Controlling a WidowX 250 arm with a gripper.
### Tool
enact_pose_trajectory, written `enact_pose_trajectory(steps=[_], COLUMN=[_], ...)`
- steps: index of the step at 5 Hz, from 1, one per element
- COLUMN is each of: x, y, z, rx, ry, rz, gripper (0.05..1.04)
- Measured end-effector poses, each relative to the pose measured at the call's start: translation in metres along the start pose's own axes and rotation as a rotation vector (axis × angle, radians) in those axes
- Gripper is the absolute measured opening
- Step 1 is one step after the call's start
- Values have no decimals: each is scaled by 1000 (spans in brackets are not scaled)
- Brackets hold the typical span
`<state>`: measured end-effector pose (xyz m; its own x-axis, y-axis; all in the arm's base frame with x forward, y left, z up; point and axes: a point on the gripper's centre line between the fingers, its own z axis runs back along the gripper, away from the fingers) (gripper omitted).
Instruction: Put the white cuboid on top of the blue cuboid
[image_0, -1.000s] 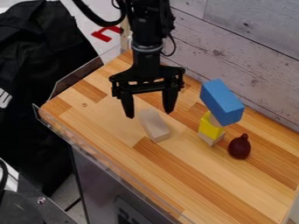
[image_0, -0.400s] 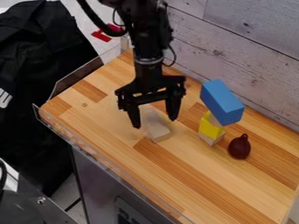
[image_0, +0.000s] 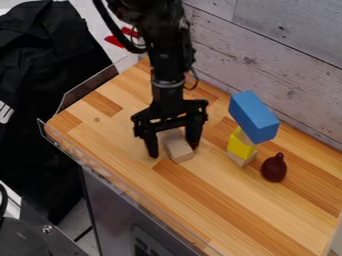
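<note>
Left of the stack, the gripper (image_0: 174, 150) was spread astride the white block (image_0: 180, 152) on the counter (image_0: 220, 192). Farther right, the blue block (image_0: 252, 116) leaned atop the yellow block (image_0: 240, 145); its slanted top could have let the white one slide, or added weight could have toppled the narrow stack.

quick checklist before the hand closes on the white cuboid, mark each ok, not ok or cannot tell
1. Hand open: ok
2. White cuboid between the fingers: ok, as seen from this angle
3. Fingertips low enough for a firm grip: cannot tell
4. Top of the blue cuboid free to take it: ok
5. Blue cuboid supported along its whole underside: not ok, it overhangs the yellow block
6. Dark red pear-shaped object away from the fingers: ok
</note>
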<state>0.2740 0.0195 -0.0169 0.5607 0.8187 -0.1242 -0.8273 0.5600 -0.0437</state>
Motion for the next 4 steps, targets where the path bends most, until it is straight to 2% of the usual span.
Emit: enact_pose_trajectory(steps=[1, 2, 3, 4], x=[5, 10, 6, -2], y=[-5, -6, 0, 7], z=[0, 0, 3, 52], rx=[-5, -6, -12, -122], ry=[-10, -35, -46, -83], rz=[14, -5, -47, -156], gripper=[958, 684, 555, 555])
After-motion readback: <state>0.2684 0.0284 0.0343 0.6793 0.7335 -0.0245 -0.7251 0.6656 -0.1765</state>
